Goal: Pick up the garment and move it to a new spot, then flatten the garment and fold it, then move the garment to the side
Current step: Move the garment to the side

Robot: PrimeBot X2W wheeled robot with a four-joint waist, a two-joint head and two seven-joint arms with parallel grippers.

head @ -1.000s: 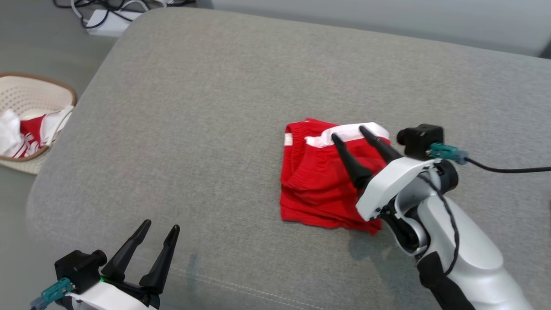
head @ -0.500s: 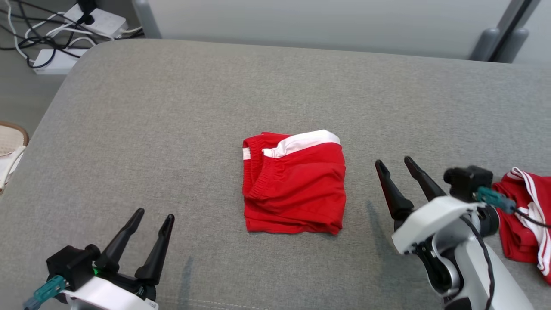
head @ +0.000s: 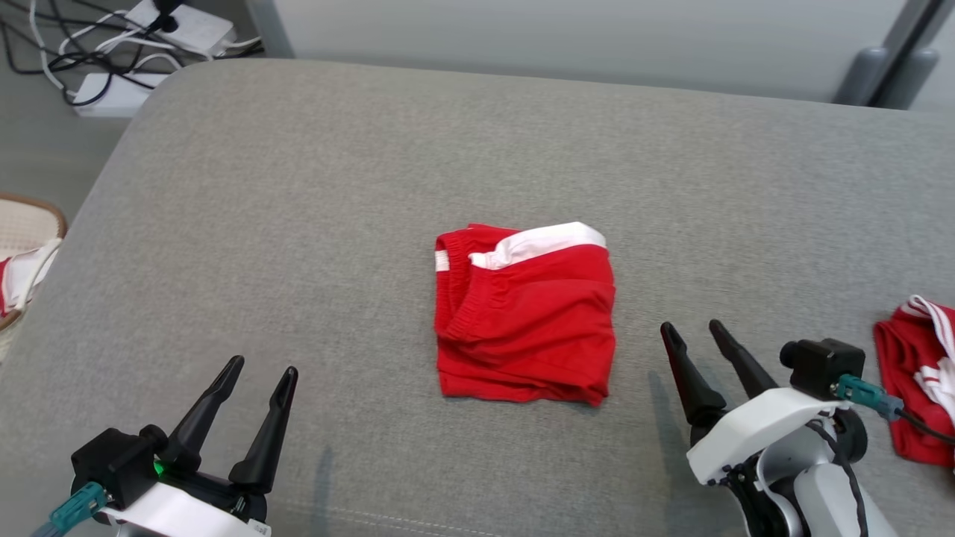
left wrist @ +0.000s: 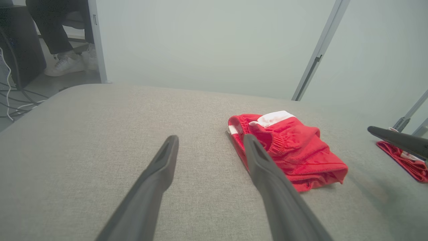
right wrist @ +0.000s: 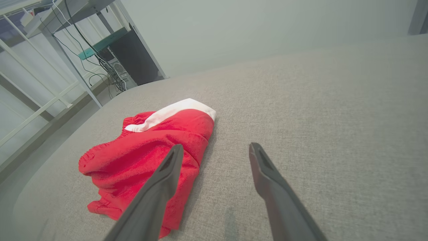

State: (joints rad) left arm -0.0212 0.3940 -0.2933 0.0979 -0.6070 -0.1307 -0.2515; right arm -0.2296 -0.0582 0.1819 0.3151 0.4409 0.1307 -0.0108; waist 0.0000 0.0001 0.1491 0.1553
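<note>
The garment (head: 526, 313), red with a white band, lies folded into a compact square in the middle of the grey cushion (head: 373, 186). It also appears in the left wrist view (left wrist: 287, 147) and in the right wrist view (right wrist: 150, 154). My right gripper (head: 690, 330) hovers open just right of the garment, apart from it, with nothing between its fingers. At the lower left my left gripper (head: 261, 367) stands open and empty, well clear of the garment. In each wrist view the two dark fingers are spread, one of them in front of the garment.
A second red-and-white garment (head: 918, 373) lies at the cushion's right edge, close to my right wrist. A wicker basket (head: 30, 224) with clothes stands on the floor at far left. Power strips and cables (head: 134, 45) lie behind the cushion's far left corner.
My right gripper has come off the folded garment and drawn back to its right, open. The head camera turned, shifting the whole picture. The left gripper has risen and shifted a little.
</note>
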